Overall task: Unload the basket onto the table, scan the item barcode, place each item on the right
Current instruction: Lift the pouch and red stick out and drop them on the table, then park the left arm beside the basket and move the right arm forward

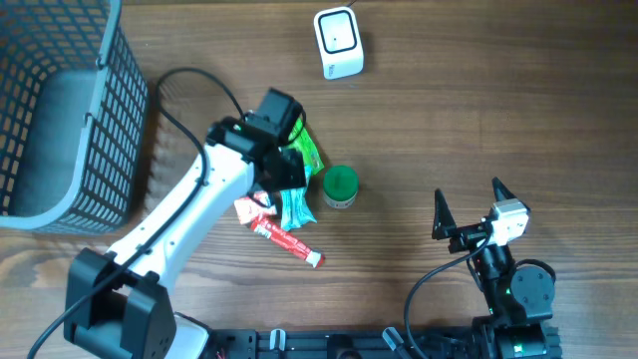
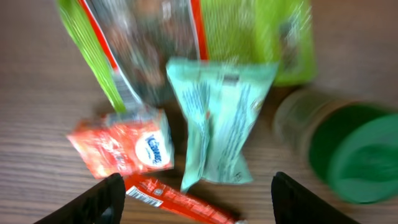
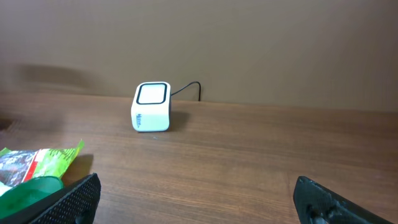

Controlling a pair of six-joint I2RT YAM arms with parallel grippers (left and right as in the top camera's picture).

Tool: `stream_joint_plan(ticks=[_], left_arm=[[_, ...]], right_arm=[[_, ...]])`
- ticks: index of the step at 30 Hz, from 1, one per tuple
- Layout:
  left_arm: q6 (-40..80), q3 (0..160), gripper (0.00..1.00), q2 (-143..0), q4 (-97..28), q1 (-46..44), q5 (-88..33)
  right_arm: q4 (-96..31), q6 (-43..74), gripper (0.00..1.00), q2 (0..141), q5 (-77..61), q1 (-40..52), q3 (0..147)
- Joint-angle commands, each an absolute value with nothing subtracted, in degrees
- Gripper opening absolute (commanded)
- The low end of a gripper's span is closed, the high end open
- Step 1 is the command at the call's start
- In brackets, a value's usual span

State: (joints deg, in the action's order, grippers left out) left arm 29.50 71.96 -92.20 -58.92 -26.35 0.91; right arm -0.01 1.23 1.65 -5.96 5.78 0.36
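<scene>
1. My left jaws hang over the small heap of goods in the middle of the bench (image 1: 478, 120). They are spread wide with nothing between them. In my left wrist view both tips sit at the bottom corners, with only packets and wood in the gap.
2. Straight below lies a mint-green packet (image 2: 217, 124), flat on the wood. Its top edge overlaps a green bag (image 2: 249, 31). An orange packet (image 2: 124, 149) lies just beside it, a red bar (image 2: 180, 202) runs under its lower end, and a green-lidded jar (image 2: 354, 155) stands to the other side.
3. Nothing is lifted, so the item to scan is on the bench. I judge the mint-green packet the likeliest pick, because it is the one centred under me.
4. The scanner (image 1: 338, 42) stands well apart at the far edge with its window tilted upward. I expect a barcode would have to be turned down toward that window.
5. My right jaws are fully open and empty, low at my own side and facing the scanner. They are well clear of the heap, which I take as leaving the left arm room.
6. The packets overlap, so closing here could pinch two at once.
7. A mesh basket (image 1: 60, 110) sits at the far left, probably for scanned goods.
</scene>
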Motion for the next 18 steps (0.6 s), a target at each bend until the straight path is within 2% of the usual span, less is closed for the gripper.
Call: stream_joint_plan(ticks=[1, 5, 14, 18], left_arm=[[28.73, 82.02, 0.81, -91.5, -62.39, -21.87, 7.79], [28.77, 86.06, 1.0, -91.5, -61.98, -13.06, 11.44], [28.77, 86.04, 1.0, -91.53, -63.07, 1.74, 14.22], [28.77, 86.06, 1.0, -91.53, -63.07, 3.51, 14.22]], right_arm=[[0.32, 1.63, 1.0, 1.41, -6.04, 5.5, 0.32], [0.32, 1.65, 1.0, 1.41, -6.04, 5.5, 0.32], [0.32, 1.63, 1.0, 1.39, -6.04, 5.5, 0.32], [0.32, 1.65, 1.0, 1.41, -6.04, 5.5, 0.32]])
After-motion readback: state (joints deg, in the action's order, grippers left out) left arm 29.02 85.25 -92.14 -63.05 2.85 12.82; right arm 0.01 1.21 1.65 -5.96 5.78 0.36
